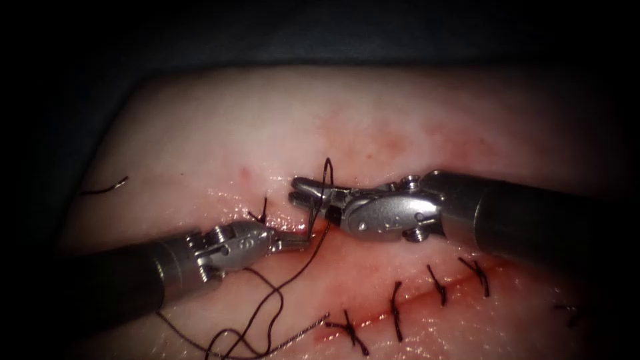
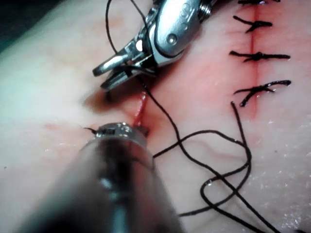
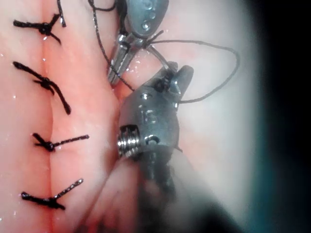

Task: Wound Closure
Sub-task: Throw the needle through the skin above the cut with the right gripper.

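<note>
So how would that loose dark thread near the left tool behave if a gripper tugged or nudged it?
Probably floppy: the thread lies in slack curls on the tissue. Likely very light, since one loop stands up by itself over the right gripper. It may cling or drag a little, as the surface looks wet with red fluid.

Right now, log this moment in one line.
left tool: shut on thread | right tool: open, thread looped over it | four stitches

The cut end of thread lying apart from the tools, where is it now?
In the endoscope view the cut end of thread lies on the tissue at far left, above the left arm's tool.
</note>
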Controlling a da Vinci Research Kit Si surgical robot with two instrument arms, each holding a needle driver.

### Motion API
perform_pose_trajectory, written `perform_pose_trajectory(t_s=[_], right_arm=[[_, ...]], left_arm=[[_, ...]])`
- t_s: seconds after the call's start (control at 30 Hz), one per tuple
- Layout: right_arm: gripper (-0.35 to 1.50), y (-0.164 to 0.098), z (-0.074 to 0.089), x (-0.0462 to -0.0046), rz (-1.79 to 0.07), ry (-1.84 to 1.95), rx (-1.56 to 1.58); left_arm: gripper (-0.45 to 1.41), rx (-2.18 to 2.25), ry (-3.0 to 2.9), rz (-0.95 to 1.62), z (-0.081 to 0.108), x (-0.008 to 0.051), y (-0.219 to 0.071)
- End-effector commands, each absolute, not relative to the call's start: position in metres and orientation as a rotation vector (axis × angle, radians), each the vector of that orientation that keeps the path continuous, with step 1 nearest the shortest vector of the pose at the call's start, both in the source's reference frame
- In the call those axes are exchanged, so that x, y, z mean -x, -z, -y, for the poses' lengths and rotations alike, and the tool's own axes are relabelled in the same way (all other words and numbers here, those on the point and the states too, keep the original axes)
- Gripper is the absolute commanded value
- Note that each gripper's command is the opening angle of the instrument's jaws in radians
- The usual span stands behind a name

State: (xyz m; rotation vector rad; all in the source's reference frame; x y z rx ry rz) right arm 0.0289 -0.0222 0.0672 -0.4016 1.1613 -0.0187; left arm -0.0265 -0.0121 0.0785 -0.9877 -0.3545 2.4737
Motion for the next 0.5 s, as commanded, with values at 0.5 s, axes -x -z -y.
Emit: perform_pose_trajectory(t_s=[0.5], right_arm=[[-0.35,-0.0688,0.0180,-0.0301,-1.170,-0.352,-0.092]], left_arm=[[-0.40,0.960,-2.491,0.351,0.0153,0.0267,-0.0736]])
